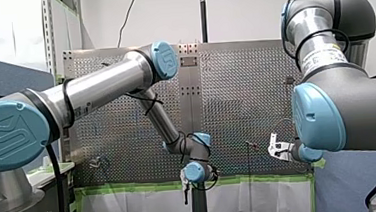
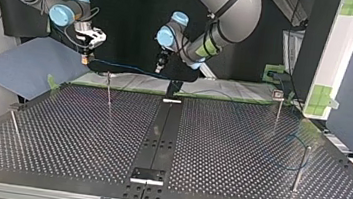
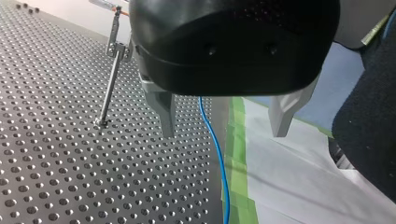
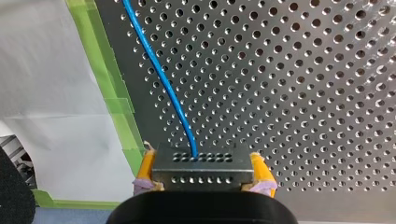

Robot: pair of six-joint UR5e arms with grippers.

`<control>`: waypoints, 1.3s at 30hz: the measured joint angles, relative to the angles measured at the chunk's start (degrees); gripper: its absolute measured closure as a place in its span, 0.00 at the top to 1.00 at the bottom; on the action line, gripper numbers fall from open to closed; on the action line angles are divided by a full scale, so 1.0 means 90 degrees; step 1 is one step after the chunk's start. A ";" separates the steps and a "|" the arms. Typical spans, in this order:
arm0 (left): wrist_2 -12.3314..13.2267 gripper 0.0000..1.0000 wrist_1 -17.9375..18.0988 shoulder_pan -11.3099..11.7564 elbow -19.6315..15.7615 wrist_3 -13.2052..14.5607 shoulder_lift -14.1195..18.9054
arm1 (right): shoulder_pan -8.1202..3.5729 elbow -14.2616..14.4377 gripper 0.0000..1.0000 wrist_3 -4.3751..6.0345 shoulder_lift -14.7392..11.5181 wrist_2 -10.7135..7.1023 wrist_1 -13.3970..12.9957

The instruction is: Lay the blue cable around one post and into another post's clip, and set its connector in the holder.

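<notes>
- Right gripper [image 4: 201, 161]: yellow pads [image 4: 147, 165] are clamped on both ends of the connector [image 4: 205, 175], which is held above the table [image 4: 303, 93] near its taped edge.
- Cable [image 4: 161, 77]: leaves the connector's upper face and runs on over the perforated table, alongside the green tape [image 4: 114, 107].
- Left gripper [image 3: 224, 126]: fingers are spread and grip nothing. The cable passes down between them, nearer one finger.
- Post [image 3: 109, 84]: stands upright on the table beside the left gripper.
- Top view: the cable hangs in the air between both grippers, over the table's far edge.
</notes>
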 joint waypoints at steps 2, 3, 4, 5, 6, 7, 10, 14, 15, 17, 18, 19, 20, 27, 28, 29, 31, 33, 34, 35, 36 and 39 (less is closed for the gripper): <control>0.0028 1.00 -0.0036 0.0006 0.0076 -0.0049 -0.0045 | 0.0004 -0.0001 0.00 0.0001 0.0000 0.0005 -0.0001; 0.0034 1.00 -0.0065 0.0005 0.0116 -0.0063 -0.0077 | 0.0005 -0.0002 0.00 0.0002 0.0000 0.0007 -0.0001; 0.0039 1.00 -0.0102 0.0006 0.0162 -0.0073 -0.0117 | 0.0005 -0.0001 0.00 0.0002 0.0000 0.0008 -0.0001; 0.0047 1.00 -0.0158 0.0007 0.0229 -0.0089 -0.0178 | 0.0006 -0.0001 0.00 0.0003 -0.0001 0.0008 -0.0001; 0.0055 1.00 -0.0208 0.0011 0.0279 -0.0100 -0.0225 | 0.0006 -0.0002 0.00 0.0003 -0.0001 0.0009 0.0000; 0.0062 1.00 -0.0256 0.0015 0.0328 -0.0116 -0.0273 | 0.0006 -0.0002 0.00 0.0003 -0.0001 0.0010 0.0000; 0.0080 1.00 -0.0404 0.0029 0.0502 -0.0227 -0.0444 | 0.0007 -0.0005 0.00 -0.0001 -0.0001 0.0011 -0.0002; 0.0085 1.00 -0.0502 0.0078 0.0781 -0.0426 -0.0690 | 0.0008 -0.0006 0.00 -0.0005 -0.0001 0.0017 -0.0008; 0.0084 1.00 -0.0526 0.0090 0.0840 -0.0447 -0.0720 | 0.0008 -0.0006 0.00 -0.0004 -0.0001 0.0018 -0.0011; 0.0081 1.00 -0.0579 0.0115 0.0972 -0.0471 -0.0759 | 0.0008 -0.0007 0.00 -0.0001 0.0000 0.0019 -0.0015; 0.0080 1.00 -0.0594 0.0125 0.1031 -0.0476 -0.0768 | 0.0008 -0.0011 0.00 0.0000 -0.0001 0.0020 -0.0014; 0.0080 1.00 -0.0604 0.0135 0.1086 -0.0479 -0.0773 | 0.0007 -0.0015 0.00 -0.0001 -0.0001 0.0020 -0.0011; 0.0082 1.00 -0.0614 0.0149 0.1147 -0.0477 -0.0777 | 0.0008 -0.0020 0.00 -0.0002 -0.0001 0.0020 -0.0007; 0.0060 1.00 -0.0730 0.0171 0.1251 -0.0242 -0.0775 | 0.0000 -0.0058 0.00 0.0009 0.0000 0.0030 0.0001; 0.0042 1.00 -0.0774 0.0167 0.1249 -0.0189 -0.0775 | -0.0003 -0.0065 0.00 0.0018 0.0000 0.0031 -0.0002; 0.0018 1.00 -0.0843 0.0159 0.1240 -0.0116 -0.0775 | -0.0006 -0.0074 0.00 0.0033 -0.0001 0.0031 -0.0005; -0.0010 1.00 -0.0951 0.0151 0.1197 -0.0001 -0.0775 | -0.0005 -0.0086 0.00 0.0048 -0.0001 0.0031 -0.0002; -0.0021 1.00 -0.1030 0.0157 0.1148 0.0115 -0.0775 | 0.0002 -0.0095 0.00 0.0052 -0.0001 0.0031 0.0003; -0.0022 1.00 -0.1045 0.0163 0.1132 0.0148 -0.0775 | 0.0005 -0.0097 0.00 0.0053 -0.0001 0.0031 0.0006; -0.0021 1.00 -0.1042 0.0171 0.1117 0.0176 -0.0775 | 0.0007 -0.0100 0.00 0.0052 -0.0001 0.0031 0.0011; -0.0020 1.00 -0.1026 0.0177 0.1110 0.0188 -0.0775 | 0.0009 -0.0101 0.00 0.0051 0.0000 0.0031 0.0013; -0.0011 1.00 -0.0915 0.0192 0.1129 0.0203 -0.0775 | 0.0012 -0.0101 0.00 0.0046 -0.0001 0.0031 0.0018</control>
